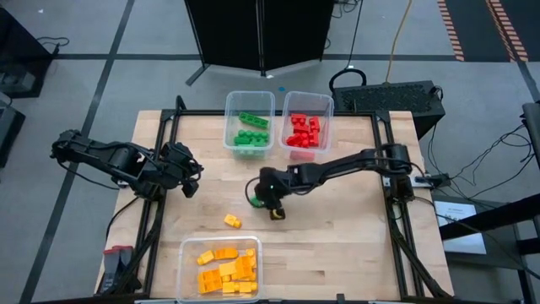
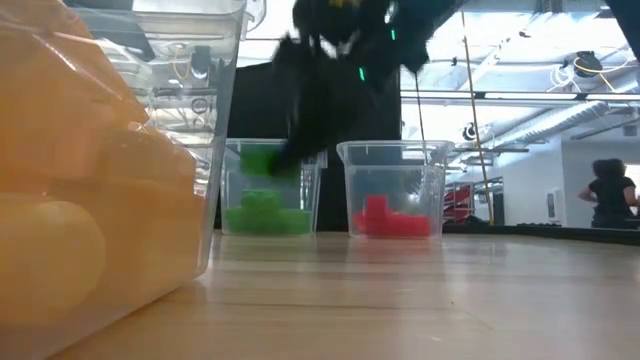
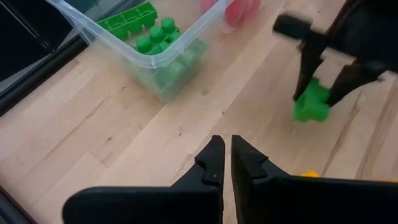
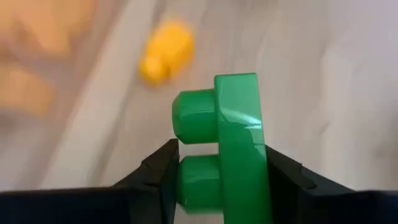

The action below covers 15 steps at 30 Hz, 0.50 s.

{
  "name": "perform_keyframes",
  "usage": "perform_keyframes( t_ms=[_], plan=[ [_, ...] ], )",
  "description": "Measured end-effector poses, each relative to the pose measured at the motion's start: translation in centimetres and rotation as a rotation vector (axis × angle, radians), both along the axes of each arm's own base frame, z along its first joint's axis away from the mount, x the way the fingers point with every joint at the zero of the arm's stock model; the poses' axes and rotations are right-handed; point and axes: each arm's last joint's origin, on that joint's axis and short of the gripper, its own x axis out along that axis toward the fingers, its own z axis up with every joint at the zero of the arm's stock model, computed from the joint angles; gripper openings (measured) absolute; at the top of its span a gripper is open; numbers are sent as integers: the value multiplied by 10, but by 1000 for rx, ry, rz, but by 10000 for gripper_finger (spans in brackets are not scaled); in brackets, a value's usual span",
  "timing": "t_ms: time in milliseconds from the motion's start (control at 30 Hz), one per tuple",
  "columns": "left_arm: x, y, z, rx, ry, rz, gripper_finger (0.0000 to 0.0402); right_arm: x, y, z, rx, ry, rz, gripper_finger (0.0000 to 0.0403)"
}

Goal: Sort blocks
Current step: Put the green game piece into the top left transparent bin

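Note:
My right gripper (image 1: 263, 196) is near the table's middle, shut on a green studded block (image 4: 225, 140), which also shows in the left wrist view (image 3: 311, 104). A yellow block (image 1: 232, 221) lies loose on the table near it. My left gripper (image 1: 192, 179) waits at the table's left side, fingers shut and empty (image 3: 227, 157). Green blocks lie in the far left tub (image 1: 249, 122), red blocks in the far right tub (image 1: 307, 124), and yellow-orange blocks in the near tub (image 1: 221, 268). My right gripper pinches the green block between its two fingers, one finger (image 4: 155, 171) on the studded face and one (image 4: 283, 177) on the opposite flat face, at the block's upper part. The fingers point down at it from above (image 3: 305, 68). The block is clear of the table.
Three clear tubs stand on the wooden table (image 1: 337, 245): two at the far edge, one at the near edge. A dark frame rail (image 1: 160, 169) runs along the table's sides. A person (image 2: 608, 195) stands far off in the room.

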Motion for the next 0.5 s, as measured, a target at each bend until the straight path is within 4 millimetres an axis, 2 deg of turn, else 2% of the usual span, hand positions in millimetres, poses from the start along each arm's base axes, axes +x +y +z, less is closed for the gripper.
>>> perform_keyframes(
  t_ms=[167, 300, 400, 500],
  plan=[
    [0, 0, 0, 0, 1, 0, 0, 9, -8, 59, -7, -162, -26, 151],
    [0, 0, 0, 2, 3, 0, 0, 12, -31, 111, -144, -292, -113, 151],
    [0, 0, 0, 2, 3, 0, 0, 11, -60, 130, -247, -287, -191, 151],
    [0, 0, 0, 2, 3, -1, 0, 10, -97, 134, -290, -288, -280, 151]
  ],
)
